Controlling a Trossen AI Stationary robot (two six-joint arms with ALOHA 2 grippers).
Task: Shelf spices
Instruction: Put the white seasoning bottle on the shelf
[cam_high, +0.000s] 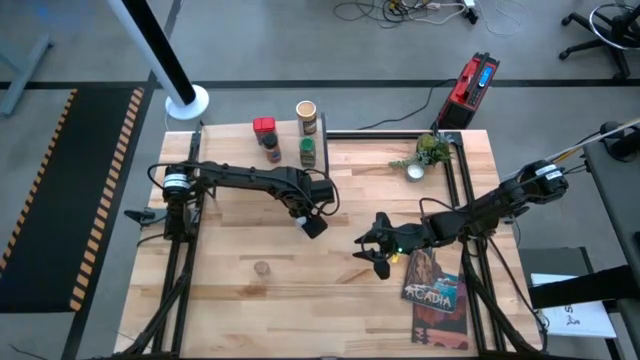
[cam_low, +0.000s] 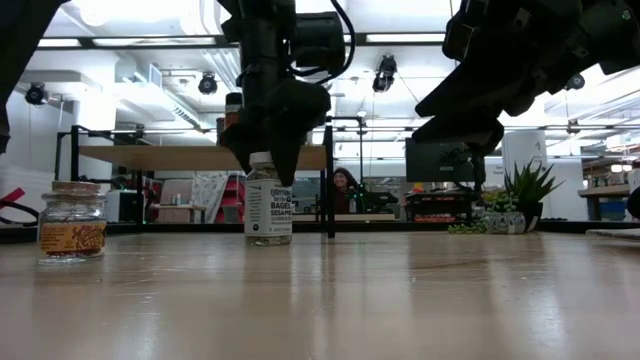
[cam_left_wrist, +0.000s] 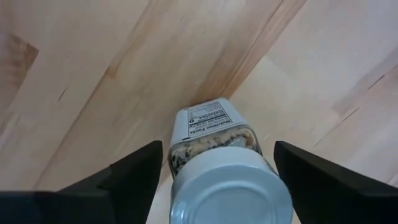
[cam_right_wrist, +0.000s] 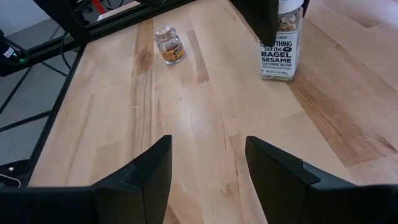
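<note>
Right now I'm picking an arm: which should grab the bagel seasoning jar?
Left. The left gripper already straddles the white-capped jar, open; the right gripper hangs farther off.

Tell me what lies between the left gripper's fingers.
In the left wrist view, the white-capped jar of bagel seasoning stands upright between the open left gripper fingers, with a gap on each side.

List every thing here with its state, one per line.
Bagel seasoning jar: upright on table, capped, not gripped.
Left claw: open, straddling that jar.
Right claw: open, empty.
Cork-topped jar: upright, closed, untouched.
Red tin: lid on.
Book: closed, lying flat.
Plant: upright.
</note>
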